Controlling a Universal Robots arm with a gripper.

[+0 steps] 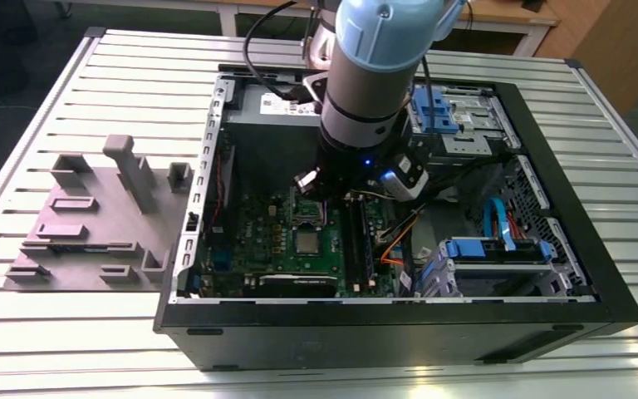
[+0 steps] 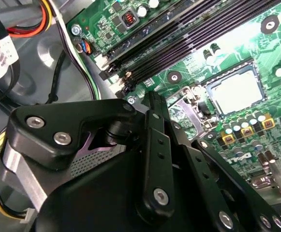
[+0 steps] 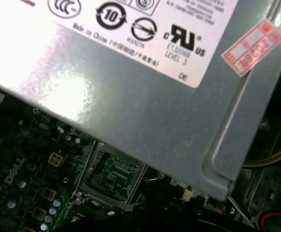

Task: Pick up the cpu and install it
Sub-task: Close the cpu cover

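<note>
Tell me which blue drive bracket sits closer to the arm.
The upper blue bracket in the exterior view, right beside the arm; the lower blue bracket lies apart, toward the case front.

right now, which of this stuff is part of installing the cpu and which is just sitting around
Part of the job:
- small flat silvery-grey square cpu, lying in the dark square socket with a metal frame
- green motherboard carrying that socket

Just lying about:
- grey plastic fixture blocks beside the case
- grey metal power-supply box
- blue plastic drive caddy
</note>
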